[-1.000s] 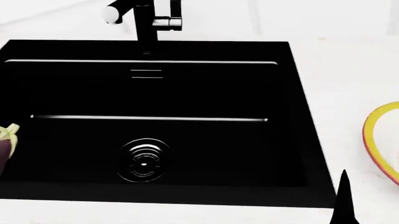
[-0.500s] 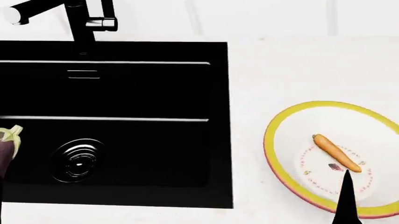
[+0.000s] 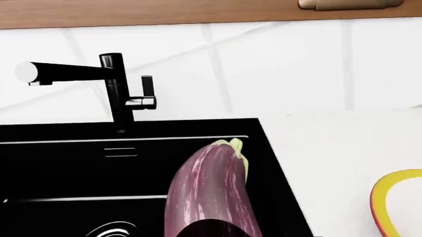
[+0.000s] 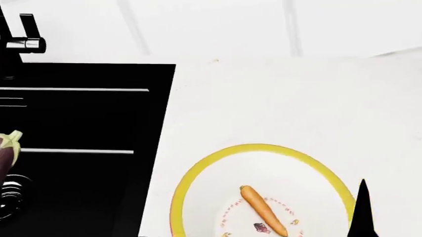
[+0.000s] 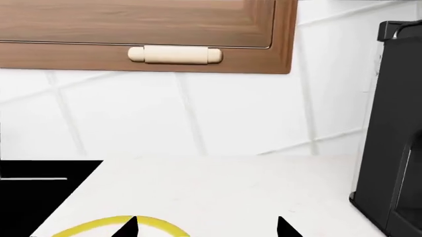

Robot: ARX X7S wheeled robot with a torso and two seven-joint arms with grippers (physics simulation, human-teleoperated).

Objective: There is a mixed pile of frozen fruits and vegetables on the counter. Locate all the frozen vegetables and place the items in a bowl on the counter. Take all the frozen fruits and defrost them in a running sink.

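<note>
A purple eggplant (image 3: 209,190) with pale streaks and a green cap sticks out of my left gripper (image 3: 212,231), which is shut on it, above the black sink (image 3: 79,173). In the head view the eggplant (image 4: 7,148) shows at the left edge over the sink (image 4: 79,123). The bowl (image 4: 197,177), yellow-rimmed and white inside, stands on the counter (image 4: 277,98) to the right of the sink and holds an orange carrot (image 4: 264,210). My right gripper (image 5: 207,228) is open and empty to the right of the bowl. The frozen fruits are out of view.
The black faucet (image 3: 118,89) with its lever stands behind the sink. A tall black appliance (image 5: 396,148) sits on the counter far to the right. A wooden wall cabinet (image 5: 145,29) hangs above the tiled wall.
The head view has swung to the right: the sink slid left and the bowl with the carrot came nearer the middle. The eggplant stays at the view's left edge.
</note>
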